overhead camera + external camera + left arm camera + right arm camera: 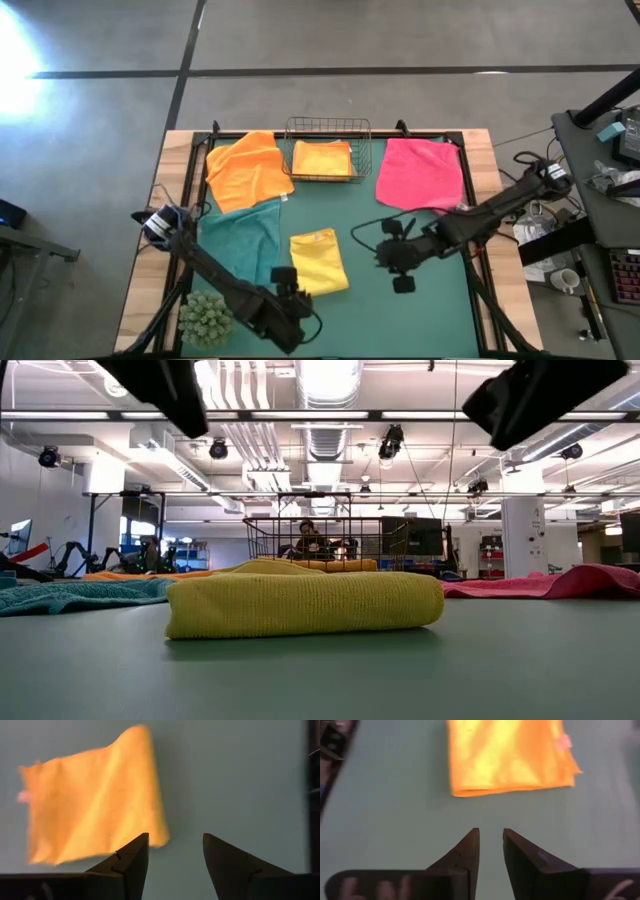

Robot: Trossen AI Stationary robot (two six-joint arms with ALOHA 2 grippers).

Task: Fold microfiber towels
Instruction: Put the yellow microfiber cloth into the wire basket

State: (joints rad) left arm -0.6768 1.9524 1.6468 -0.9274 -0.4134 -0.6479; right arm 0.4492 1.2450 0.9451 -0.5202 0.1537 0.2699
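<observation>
Two towels look folded as we see it: the yellow towel (319, 262) at lower centre and another in the basket (327, 128). The orange towel (245, 170), teal towel (240, 236) and pink towel (420, 173) lie unfolded. The left gripper (172, 852) is spread empty; the right gripper (491, 845) is slightly parted, empty.

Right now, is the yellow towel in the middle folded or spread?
Folded: the yellow towel is a compact rectangle, lying as a thick doubled pad with rounded edges in the low view.
</observation>
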